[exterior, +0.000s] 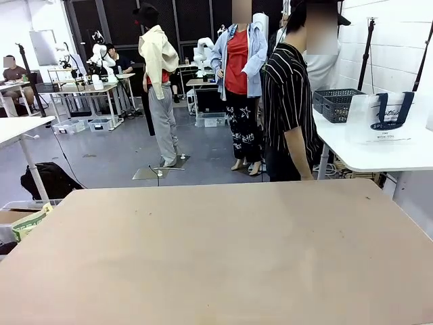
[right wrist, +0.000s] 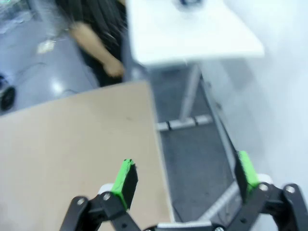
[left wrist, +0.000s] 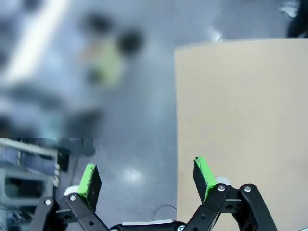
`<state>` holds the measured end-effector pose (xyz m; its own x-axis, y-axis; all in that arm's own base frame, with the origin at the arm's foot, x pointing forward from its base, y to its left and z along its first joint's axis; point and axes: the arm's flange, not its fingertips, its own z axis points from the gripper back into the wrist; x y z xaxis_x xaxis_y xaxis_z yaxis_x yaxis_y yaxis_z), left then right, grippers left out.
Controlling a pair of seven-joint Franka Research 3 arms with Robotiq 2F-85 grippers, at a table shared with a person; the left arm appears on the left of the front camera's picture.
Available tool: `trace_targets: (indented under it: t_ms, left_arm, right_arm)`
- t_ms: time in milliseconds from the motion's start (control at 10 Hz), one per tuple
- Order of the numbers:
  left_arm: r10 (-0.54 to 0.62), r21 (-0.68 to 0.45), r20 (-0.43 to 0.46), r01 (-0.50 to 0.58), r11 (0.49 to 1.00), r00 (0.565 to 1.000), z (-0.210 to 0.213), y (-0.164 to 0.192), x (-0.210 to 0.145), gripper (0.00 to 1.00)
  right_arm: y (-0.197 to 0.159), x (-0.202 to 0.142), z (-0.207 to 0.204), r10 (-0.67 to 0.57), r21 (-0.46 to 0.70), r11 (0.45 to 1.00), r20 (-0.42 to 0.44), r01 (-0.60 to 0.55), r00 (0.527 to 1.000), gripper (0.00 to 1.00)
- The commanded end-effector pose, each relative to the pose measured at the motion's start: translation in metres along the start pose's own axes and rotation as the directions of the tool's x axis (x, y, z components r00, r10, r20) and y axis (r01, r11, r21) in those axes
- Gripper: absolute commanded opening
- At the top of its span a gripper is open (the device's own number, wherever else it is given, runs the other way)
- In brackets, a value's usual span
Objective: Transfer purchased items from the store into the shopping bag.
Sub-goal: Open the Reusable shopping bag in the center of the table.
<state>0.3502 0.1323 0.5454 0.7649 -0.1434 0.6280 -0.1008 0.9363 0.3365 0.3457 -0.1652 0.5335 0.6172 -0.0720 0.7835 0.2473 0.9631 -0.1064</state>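
The store, a dark grey lattice basket [exterior: 336, 103], stands on a white side table [exterior: 379, 154] at the far right. Beside it the shopping bag [exterior: 383, 117] stands upright, whitish with navy handles and small print. The purchased items are out of view. A person in a striped shirt [exterior: 287, 101] stands between the tan table [exterior: 223, 250] and the side table, facing the basket. My left gripper [left wrist: 147, 177] is open and holds nothing, straddling the tan table's edge [left wrist: 176, 120]. My right gripper [right wrist: 185, 174] is open too, over that table's corner [right wrist: 150, 96], with floor below.
The side table [right wrist: 192, 33] and the person's hand [right wrist: 113, 70] show blurred beyond the right gripper. A black bag [exterior: 51, 181] and a box [exterior: 20, 220] sit on the floor at the left. Other tables stand farther back.
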Motion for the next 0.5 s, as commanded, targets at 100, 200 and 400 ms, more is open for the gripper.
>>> trace_targets:
  t_ms: [100, 200, 400]
  left_arm:
    - [0.363, -0.151, -0.036, -0.364, 0.919, 0.931, -0.053, 0.002, -0.144, 1.00]
    - [0.408, -0.180, -0.034, -0.407, 0.895, 0.912, -0.065, 0.007, -0.162, 1.00]
    - [0.360, -0.087, -0.115, -0.370, 0.925, 0.926, -0.063, 0.068, -0.061, 1.00]
  right_arm:
    - [-0.065, -0.135, -0.035, -0.260, -0.032, 0.966, -0.087, 0.258, 0.962, 1.00]
    - [-0.076, -0.153, -0.046, -0.298, -0.020, 0.955, -0.103, 0.297, 0.949, 1.00]
    - [-0.108, -0.078, -0.053, -0.268, -0.089, 0.962, -0.148, 0.257, 0.952, 1.00]
